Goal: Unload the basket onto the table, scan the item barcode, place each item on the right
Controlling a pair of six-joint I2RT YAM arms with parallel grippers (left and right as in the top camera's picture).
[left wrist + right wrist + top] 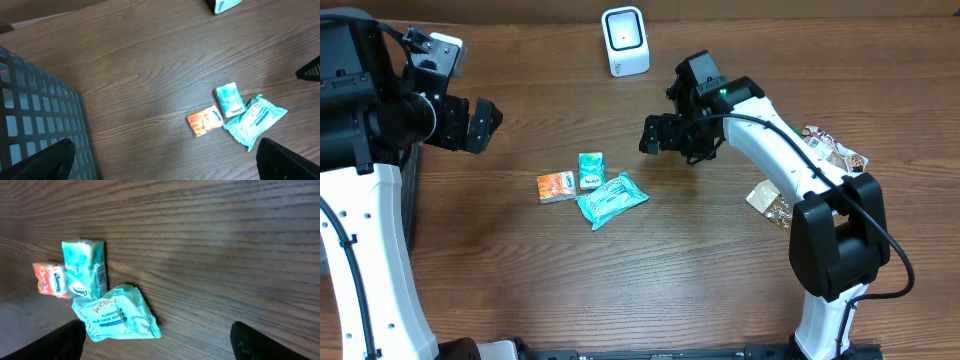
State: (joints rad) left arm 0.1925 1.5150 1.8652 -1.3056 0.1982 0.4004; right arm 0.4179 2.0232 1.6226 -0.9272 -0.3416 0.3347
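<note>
Two grippers hang over the counter [720, 290], neither touching anything. The right gripper [654, 134] has its jaws spread wide with nothing between them. It sits above the middle of the counter, a little toward the far edge, with its fingers pointing toward the left edge. In its wrist view the two dark fingertips show, at the bottom corners, with three small packs on the wood at the left side. The left gripper [483, 122] is spread wide as well and holds nothing. It is close to the left edge and aimed toward the middle of the counter.

Between the two grippers, and nearer the near edge than either, three small packs lie flat in a cluster. The teal wipes pack [611, 199] lies at an angle on the side closest to the right gripper. The green tissue pack [591, 170] touches its upper left corner. The orange tissue pack [556, 186] lies right against the green one, on the side toward the left edge.

The white scanner [625, 41] stands upright at the far edge, about midway along it and well apart from the packs. Two crinkled snack packets [835, 150] lie near the right edge, beside the right arm. A grey grid basket [35, 115] stands at the left edge.
</note>
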